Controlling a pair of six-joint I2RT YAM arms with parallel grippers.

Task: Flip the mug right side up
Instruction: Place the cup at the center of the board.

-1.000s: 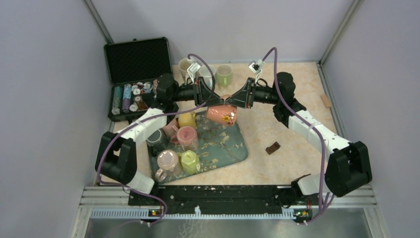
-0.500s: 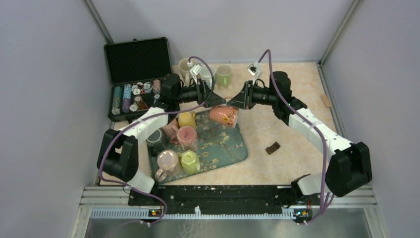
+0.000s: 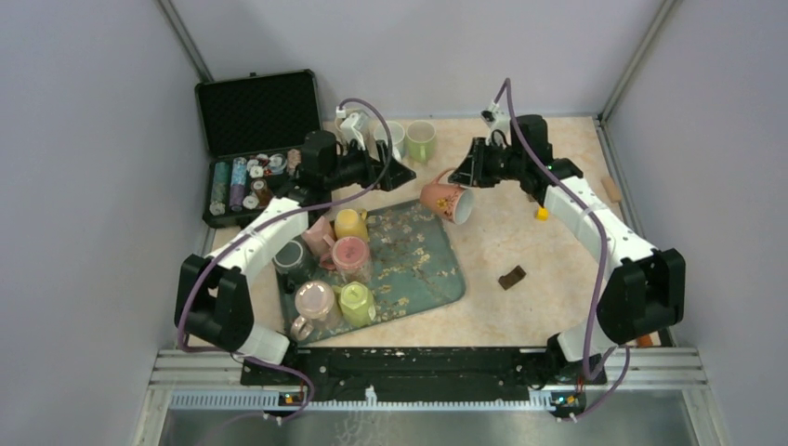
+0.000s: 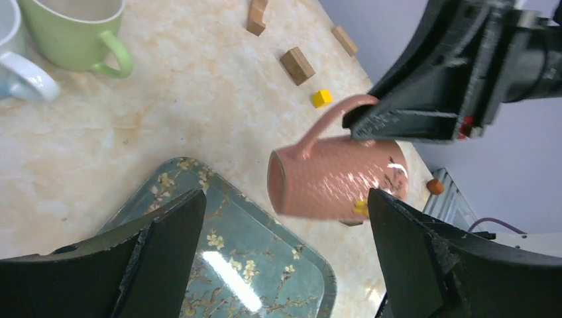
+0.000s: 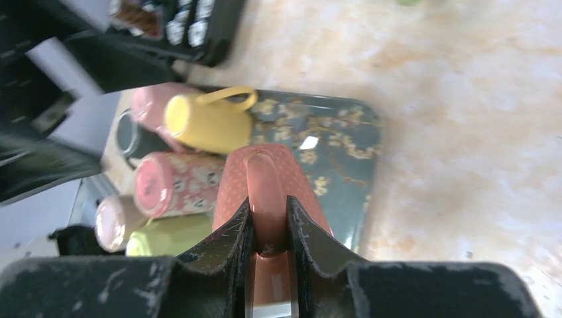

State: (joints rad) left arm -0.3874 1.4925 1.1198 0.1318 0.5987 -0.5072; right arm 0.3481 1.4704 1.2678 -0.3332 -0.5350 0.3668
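jaws: left gripper (image 3: pixel 398 173) spread wide with nothing between the fingers, sitting near the base end of the salmon mug (image 3: pixel 444 200) but apart from it. right gripper (image 3: pixel 467 175) is pinched on the mug's handle (image 4: pixel 325 122), one finger on each side of the loop, seen clearly in the right wrist view.

mug state: hanging from the handle, lying roughly on its side and tilted. handle is on top, base end faces the left gripper, and the open mouth with its pale inside faces the right edge of the worktop (image 3: pixel 520 242). looks clear of the surface, though contact can't be fully ruled out. the body is salmon pink with a fine dotted texture and small gold-yellow marks near the rim end.

position: over the far right corner of the floral tray (image 3: pixel 423 274), partly over the bare worktop just past that corner.

also on the tray, all at its left side: yellow mug (image 3: pixel 350 223), pink floral mug (image 3: pixel 350 255), lime mug (image 3: pixel 357 302), pale pink mug (image 3: pixel 311 302).

green mug (image 3: pixel 420 139) stands upright at the worktop's far edge. small yellow block (image 3: pixel 541 214) lies near the right arm.
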